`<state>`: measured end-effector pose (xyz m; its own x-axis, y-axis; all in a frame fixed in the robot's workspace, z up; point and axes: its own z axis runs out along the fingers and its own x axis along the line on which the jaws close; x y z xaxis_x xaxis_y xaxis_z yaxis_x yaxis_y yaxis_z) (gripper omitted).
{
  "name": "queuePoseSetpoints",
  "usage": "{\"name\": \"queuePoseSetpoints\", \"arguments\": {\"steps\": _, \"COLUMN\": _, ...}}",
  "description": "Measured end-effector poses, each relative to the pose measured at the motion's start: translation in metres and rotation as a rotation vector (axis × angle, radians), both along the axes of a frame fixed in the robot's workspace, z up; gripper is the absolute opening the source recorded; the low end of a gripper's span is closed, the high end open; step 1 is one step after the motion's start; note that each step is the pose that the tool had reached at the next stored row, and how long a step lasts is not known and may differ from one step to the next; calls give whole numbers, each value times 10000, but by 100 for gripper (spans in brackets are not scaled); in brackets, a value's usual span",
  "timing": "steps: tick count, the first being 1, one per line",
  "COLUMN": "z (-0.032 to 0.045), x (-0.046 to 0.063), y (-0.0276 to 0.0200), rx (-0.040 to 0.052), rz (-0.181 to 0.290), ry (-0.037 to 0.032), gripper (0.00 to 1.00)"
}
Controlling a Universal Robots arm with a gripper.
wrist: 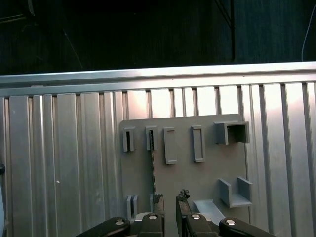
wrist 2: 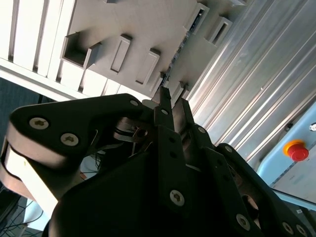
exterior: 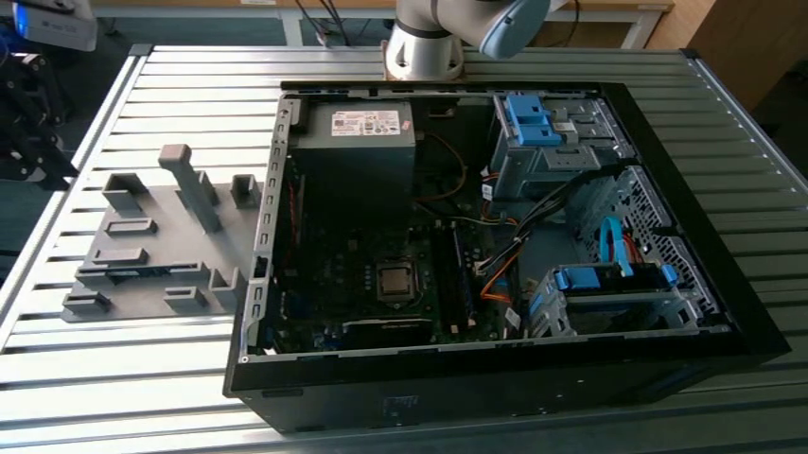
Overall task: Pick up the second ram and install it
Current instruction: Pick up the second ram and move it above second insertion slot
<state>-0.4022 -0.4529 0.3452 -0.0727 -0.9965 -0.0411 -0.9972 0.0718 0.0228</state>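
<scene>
The second ram (wrist: pixel 152 170) stands on edge in the grey fixture plate (wrist: pixel 207 180) — light, stiff, likely fragile. Pinch its flat faces, clear of contacts. The fingers (wrist: pixel 158 201) are slightly spread, empty, well away from it.

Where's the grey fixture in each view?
Exterior view: fixture on the table, at the exterior view's left of the PC case.
Second wrist view: fixture just beyond the gripper.
First wrist view: fixture ahead of the gripper.
Shared landmark: the ribbed table.
</scene>
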Motion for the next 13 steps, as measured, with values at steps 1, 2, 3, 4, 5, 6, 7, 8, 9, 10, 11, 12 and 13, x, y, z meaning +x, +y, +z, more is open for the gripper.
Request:
{"name": "queuePoseSetpoints", "arguments": {"steps": 1, "z": -8, "x": 0, "y": -2, "rx": -1, "rz": 0, "ry": 1, "gripper": 25}}
{"name": "queuePoseSetpoints", "arguments": {"steps": 2, "z": -17, "x": 1, "y": -5, "rx": -2, "rz": 1, "ry": 3, "gripper": 25}}
{"name": "queuePoseSetpoints", "arguments": {"steps": 3, "z": -27, "x": 1, "y": -6, "rx": -1, "rz": 1, "ry": 4, "gripper": 25}}
{"name": "queuePoseSetpoints", "arguments": {"steps": 4, "z": -36, "x": 1, "y": -7, "rx": -1, "rz": 1, "ry": 5, "gripper": 25}}
{"name": "queuePoseSetpoints", "arguments": {"steps": 5, "z": -45, "x": 1, "y": -8, "rx": -2, "rz": 1, "ry": 6, "gripper": 25}}
{"name": "queuePoseSetpoints", "arguments": {"steps": 6, "z": -54, "x": 0, "y": -9, "rx": -1, "rz": 0, "ry": 7, "gripper": 25}}
{"name": "queuePoseSetpoints", "arguments": {"steps": 7, "z": -62, "x": 1, "y": -9, "rx": -2, "rz": 1, "ry": 8, "gripper": 25}}
{"name": "queuePoseSetpoints", "arguments": {"steps": 8, "z": -70, "x": 1, "y": -10, "rx": -1, "rz": 1, "ry": 8, "gripper": 25}}
{"name": "queuePoseSetpoints", "arguments": {"steps": 9, "z": -77, "x": 1, "y": -11, "rx": -2, "rz": 1, "ry": 10, "gripper": 25}}
{"name": "queuePoseSetpoints", "arguments": {"steps": 10, "z": -82, "x": 1, "y": -12, "rx": -2, "rz": 1, "ry": 11, "gripper": 25}}
{"name": "queuePoseSetpoints", "arguments": {"steps": 11, "z": -89, "x": 1, "y": -12, "rx": -1, "rz": 1, "ry": 11, "gripper": 25}}
{"name": "queuePoseSetpoints", "arguments": {"steps": 12, "z": -95, "x": 1, "y": -13, "rx": -1, "rz": 1, "ry": 10, "gripper": 25}}
{"name": "queuePoseSetpoints", "arguments": {"steps": 13, "z": -99, "x": 1, "y": -13, "rx": -2, "rz": 1, "ry": 11, "gripper": 25}}
